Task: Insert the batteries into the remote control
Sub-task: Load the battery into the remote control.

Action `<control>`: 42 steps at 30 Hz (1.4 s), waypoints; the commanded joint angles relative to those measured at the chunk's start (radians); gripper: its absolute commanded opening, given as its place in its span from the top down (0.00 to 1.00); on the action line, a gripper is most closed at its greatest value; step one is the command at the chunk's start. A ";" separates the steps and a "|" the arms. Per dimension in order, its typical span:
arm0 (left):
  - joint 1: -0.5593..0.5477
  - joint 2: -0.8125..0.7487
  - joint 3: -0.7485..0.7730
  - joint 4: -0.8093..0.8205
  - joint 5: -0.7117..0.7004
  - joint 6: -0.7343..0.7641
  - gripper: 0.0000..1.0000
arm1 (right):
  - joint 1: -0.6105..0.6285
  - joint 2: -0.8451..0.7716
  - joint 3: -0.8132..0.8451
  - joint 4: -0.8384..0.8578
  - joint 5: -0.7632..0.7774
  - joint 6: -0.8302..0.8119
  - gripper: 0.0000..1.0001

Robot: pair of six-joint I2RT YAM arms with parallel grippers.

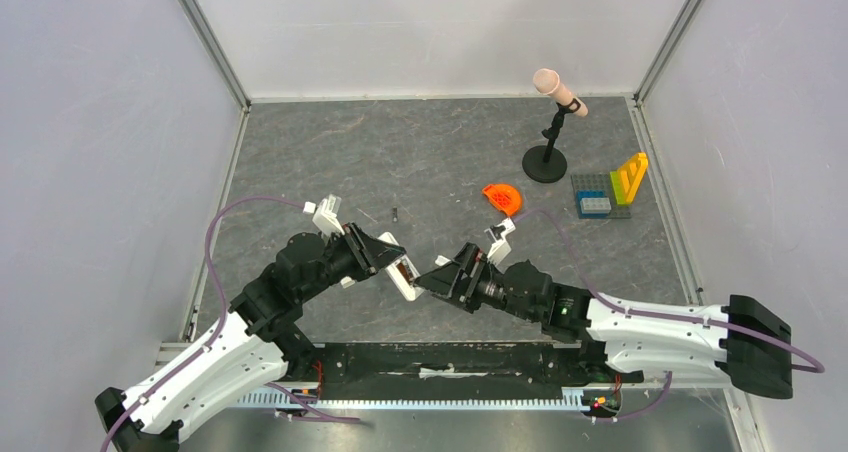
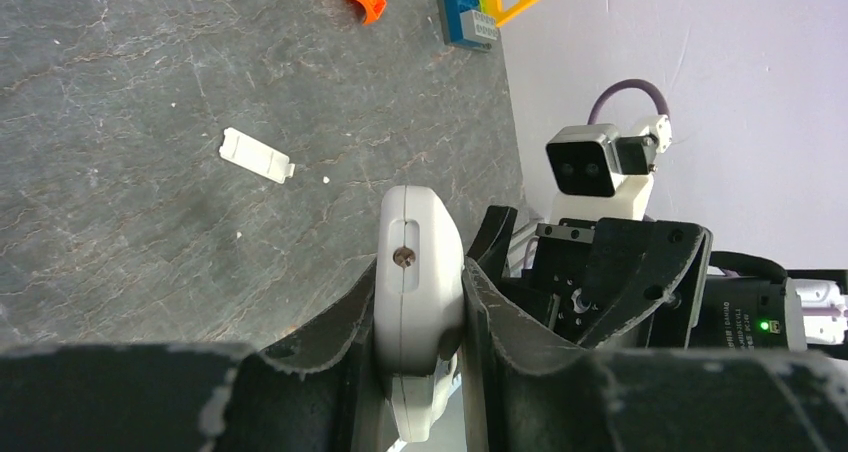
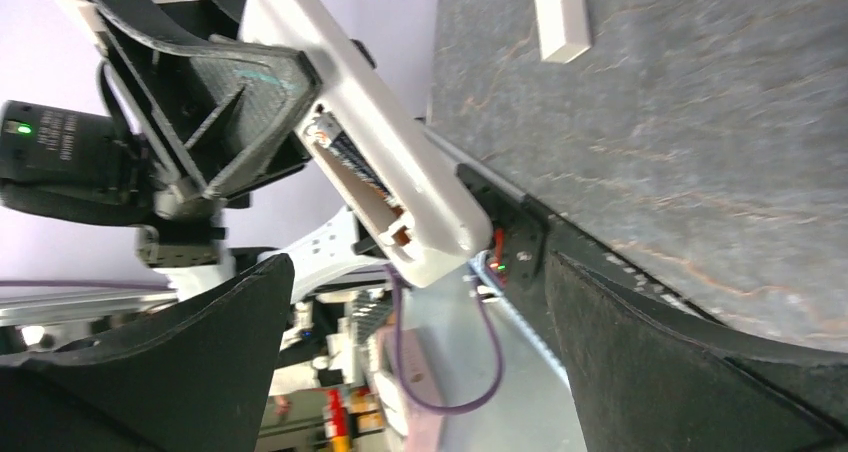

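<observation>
Left gripper (image 1: 392,262) is clamped on the long white plastic remote control (image 3: 400,162), held in the air, and the right gripper (image 1: 437,275) gapes wide and empty right by its end. One dark cylindrical battery (image 3: 345,162) looks seated inside it, so I'd keep the remote dead steady and grab the next.

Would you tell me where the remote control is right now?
In the top view, the remote control is at the near centre, clamped in the left gripper, with the open right gripper facing it from the right.
</observation>
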 commanded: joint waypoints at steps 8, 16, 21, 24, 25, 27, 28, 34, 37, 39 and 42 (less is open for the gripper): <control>0.000 0.003 0.030 0.064 0.046 0.093 0.98 | -0.029 0.127 -0.011 0.313 -0.159 0.307 0.02; 0.000 0.020 0.043 0.073 0.126 0.190 0.98 | -0.047 0.182 -0.040 0.441 -0.202 0.382 0.02; 0.000 0.043 0.062 0.062 0.162 0.225 0.98 | -0.057 0.206 -0.059 0.495 -0.213 0.413 0.02; 0.000 0.056 0.067 0.064 0.192 0.239 0.98 | -0.082 0.214 -0.081 0.521 -0.220 0.414 0.02; 0.001 0.061 0.069 0.063 0.201 0.242 0.98 | -0.090 0.213 -0.089 0.528 -0.223 0.414 0.02; 0.000 0.069 0.070 0.063 0.214 0.247 0.98 | -0.104 0.214 -0.103 0.547 -0.223 0.420 0.03; 0.000 0.075 0.069 0.063 0.223 0.249 0.98 | -0.109 0.214 -0.109 0.558 -0.226 0.419 0.04; 0.000 0.106 0.073 0.069 0.257 0.256 0.98 | -0.133 0.235 -0.109 0.567 -0.262 0.422 0.05; 0.000 0.114 0.073 0.078 0.270 0.258 0.98 | -0.136 0.255 -0.112 0.591 -0.281 0.434 0.09; 0.000 0.118 0.072 0.085 0.279 0.260 0.98 | -0.136 0.270 -0.117 0.623 -0.290 0.445 0.15; 0.000 0.123 0.067 0.093 0.298 0.266 0.98 | -0.136 0.287 -0.127 0.673 -0.300 0.459 0.26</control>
